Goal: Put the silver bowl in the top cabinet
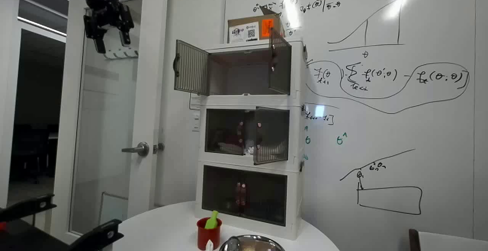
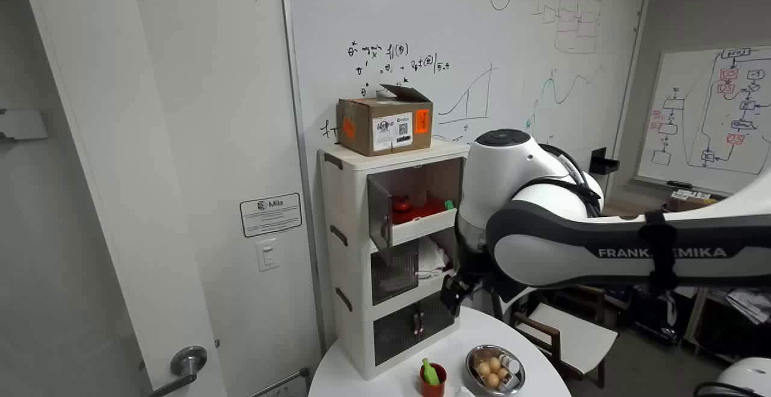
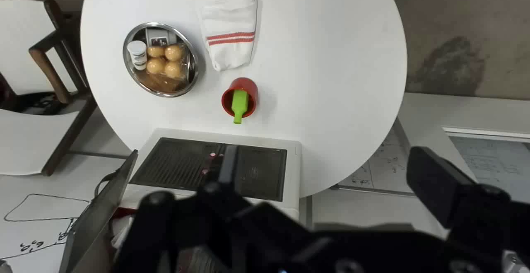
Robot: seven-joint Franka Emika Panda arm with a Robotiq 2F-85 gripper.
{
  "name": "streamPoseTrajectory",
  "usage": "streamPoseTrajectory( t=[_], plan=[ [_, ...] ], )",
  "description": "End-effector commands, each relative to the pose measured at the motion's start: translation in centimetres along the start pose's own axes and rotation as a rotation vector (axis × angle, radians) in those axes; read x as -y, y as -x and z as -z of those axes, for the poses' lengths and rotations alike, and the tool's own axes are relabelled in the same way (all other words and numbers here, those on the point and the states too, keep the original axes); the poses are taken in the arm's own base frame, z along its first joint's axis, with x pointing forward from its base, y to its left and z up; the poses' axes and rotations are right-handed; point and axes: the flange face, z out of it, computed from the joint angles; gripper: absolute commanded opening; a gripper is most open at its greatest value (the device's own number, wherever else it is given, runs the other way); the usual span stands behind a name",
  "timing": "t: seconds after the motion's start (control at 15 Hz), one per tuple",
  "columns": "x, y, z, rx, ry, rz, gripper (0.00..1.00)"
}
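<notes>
The silver bowl (image 2: 480,388) stands on the round white table, in front of the cabinet. It holds several round tan items and a white bottle, and shows whole in the wrist view (image 3: 165,94); an exterior view cuts it off at the bottom edge (image 1: 268,242). The top cabinet (image 1: 228,99) has both greyish doors swung open. Red items and something green sit inside it in an exterior view (image 2: 421,227). My gripper (image 1: 112,45) is open and empty, high up and away from the bowl; its fingers are wide apart in the wrist view (image 3: 325,157).
A red cup (image 3: 244,83) with a green utensil and a folded white towel (image 3: 232,20) lie near the bowl. A cardboard box (image 2: 361,138) sits on the cabinet's top. The middle compartment's right door (image 1: 271,136) juts out. A chair (image 2: 572,337) stands beside the table.
</notes>
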Motion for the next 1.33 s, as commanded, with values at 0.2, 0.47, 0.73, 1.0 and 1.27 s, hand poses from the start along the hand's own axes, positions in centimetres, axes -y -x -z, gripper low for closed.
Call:
streamPoseTrajectory(
  t=[0.2,0.47,0.73,1.0,1.27],
  plan=[
    [-1.2,-0.5,-3.0,0.033,0.029,0.010,1.00],
    [-4.8,-0.7,-9.0,0.083,0.040,-0.031,1.00],
    [-8.2,-1.2,-17.1,0.060,0.049,-0.100,1.00],
    [-10.5,-2.0,-24.4,0.125,-0.002,-0.175,1.00],
    [-10.6,-1.3,-24.5,0.144,-0.008,-0.160,1.00]
  ],
)
